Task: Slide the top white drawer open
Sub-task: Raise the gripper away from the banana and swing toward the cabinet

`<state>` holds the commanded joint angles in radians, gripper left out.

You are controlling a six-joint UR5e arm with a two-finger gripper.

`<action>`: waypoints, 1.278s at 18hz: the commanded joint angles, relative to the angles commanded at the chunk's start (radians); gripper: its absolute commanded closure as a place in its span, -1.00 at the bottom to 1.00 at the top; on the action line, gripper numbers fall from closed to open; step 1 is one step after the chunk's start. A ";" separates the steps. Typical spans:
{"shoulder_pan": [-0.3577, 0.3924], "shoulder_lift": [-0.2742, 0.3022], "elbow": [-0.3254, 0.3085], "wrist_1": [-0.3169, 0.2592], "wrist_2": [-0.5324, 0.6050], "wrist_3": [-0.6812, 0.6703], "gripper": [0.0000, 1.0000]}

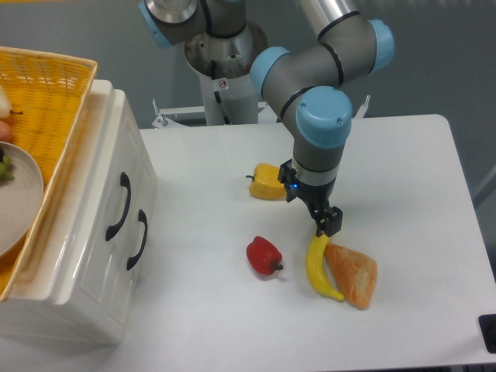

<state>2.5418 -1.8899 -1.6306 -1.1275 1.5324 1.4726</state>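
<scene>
The top white drawer [103, 186] sits in the glossy white drawer unit at the left, its front flush with the unit. Its black arched handle [118, 205] stands just above and left of the lower drawer's handle [138, 240]. My gripper [326, 225] hangs far to the right over the middle of the table, pointing down. Its fingers are open with nothing between them, just above the top end of a banana [318, 269]. A wide stretch of table separates it from both handles.
A yellow wicker basket [54, 93] holding a plate [19, 198] rests on top of the drawer unit. On the table lie a yellow pepper [267, 183], a red pepper [263, 255] and a piece of bread [353, 273] beside the banana.
</scene>
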 joint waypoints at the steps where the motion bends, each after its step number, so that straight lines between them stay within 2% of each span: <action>1: 0.000 0.000 0.000 0.002 0.000 0.005 -1.00; 6: 0.000 0.002 0.008 -0.002 -0.031 0.003 -1.00; 12: 0.011 0.002 -0.054 0.002 -0.064 0.005 -1.00; 16: 0.003 0.002 -0.055 0.000 -0.064 -0.011 -1.00; 20: 0.002 0.008 -0.051 0.002 -0.067 -0.064 -1.00; 23: -0.011 0.009 -0.045 0.002 -0.100 -0.155 -1.00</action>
<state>2.5311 -1.8807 -1.6751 -1.1259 1.4329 1.3180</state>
